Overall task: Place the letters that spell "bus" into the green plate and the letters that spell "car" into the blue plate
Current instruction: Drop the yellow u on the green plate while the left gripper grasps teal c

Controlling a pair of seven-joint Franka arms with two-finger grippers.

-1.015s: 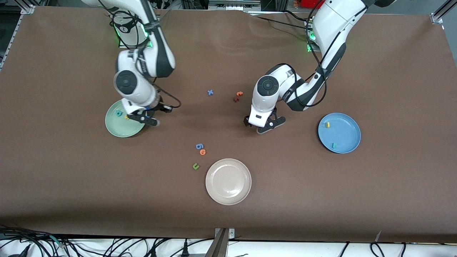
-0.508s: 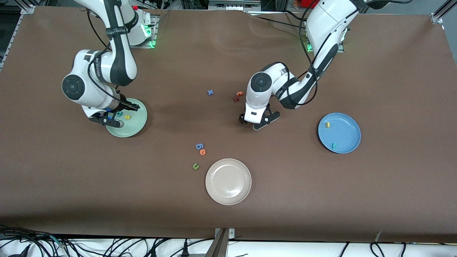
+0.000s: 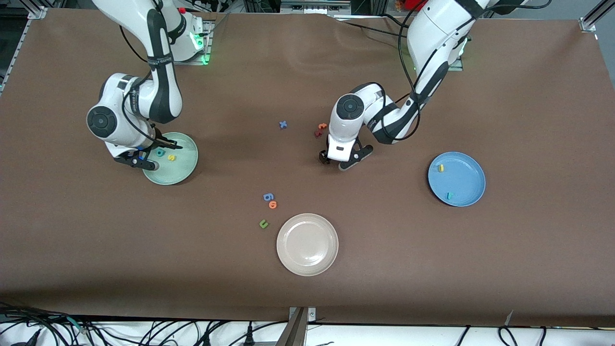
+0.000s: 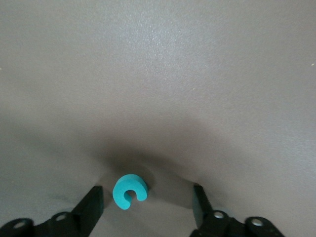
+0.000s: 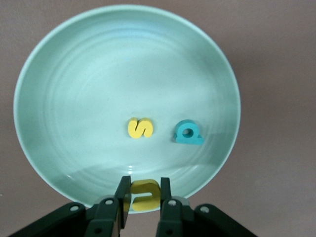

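While the right claw [image 5: 143,197] hangs over the edge of the green plate [image 5: 59,64], its fingers are clamped on the yellow "u" [image 5: 144,194]; the yellow "s" [image 5: 140,128] and teal "b" [image 5: 187,133] lie in that plate. Low over the counter [image 4: 163,74], the left claw [image 4: 148,205] stands apart around the teal "c" [image 4: 129,191], touching nothing. In the blue plate [image 3: 468,166] lie the yellow "a" [image 3: 440,167] and teal "r" [image 3: 449,195].
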